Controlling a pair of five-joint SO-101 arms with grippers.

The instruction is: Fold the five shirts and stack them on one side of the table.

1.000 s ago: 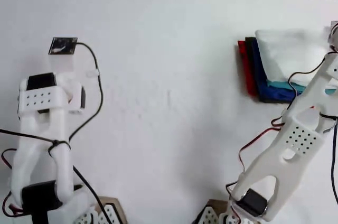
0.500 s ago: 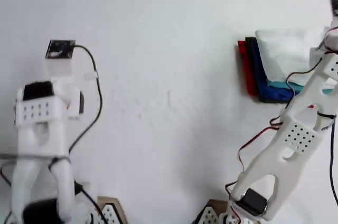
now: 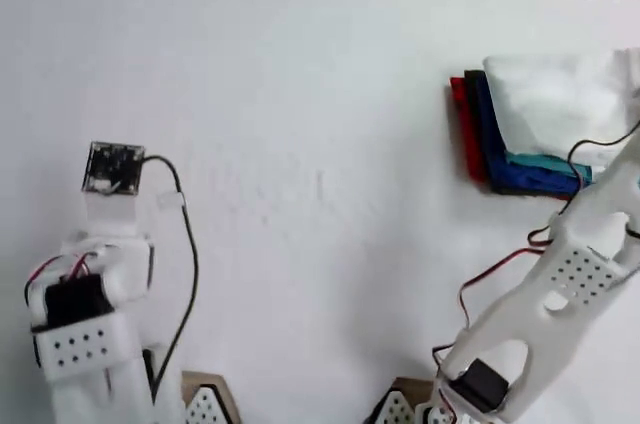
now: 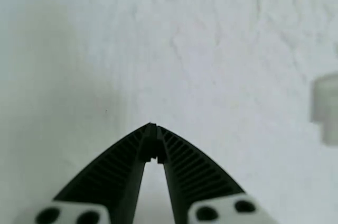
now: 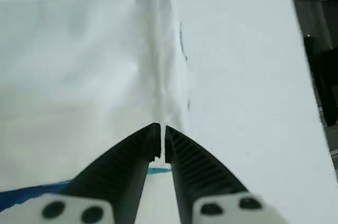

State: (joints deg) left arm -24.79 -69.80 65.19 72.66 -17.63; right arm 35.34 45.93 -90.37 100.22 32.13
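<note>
The white desk (image 3: 320, 94) spreads wide under me. My left arm (image 3: 80, 344) stands at the near left corner, and my right arm (image 3: 560, 284) leans from the near edge toward the far right, where its wrist runs past the side of the high view.

The stack (image 3: 500, 159) of folded shirts lies on the right side of the desk, well apart from my left arm. The white shirt (image 3: 550, 94) is on top and covers most of the pile. Below it a teal shirt (image 3: 540, 161) shows as a strip along the near edge, then a blue shirt (image 3: 495, 144). A dark shirt (image 3: 472, 94) and a red shirt (image 3: 461, 124) show as thin bands on the side facing the middle of the desk.

My right claw (image 5: 160, 139) is over the white shirt (image 5: 79, 65), by a raised fold in the cloth. It is clenched to a thin slit with nothing between the jaws. I cannot tell whether the tips touch the fabric. A sliver of the teal shirt (image 5: 157, 170) shows just beneath them.

My left claw (image 4: 152, 134) is clenched too, tips meeting, empty, above bare desk (image 4: 211, 49).

A black cable (image 3: 185, 244) loops beside my left arm.
</note>
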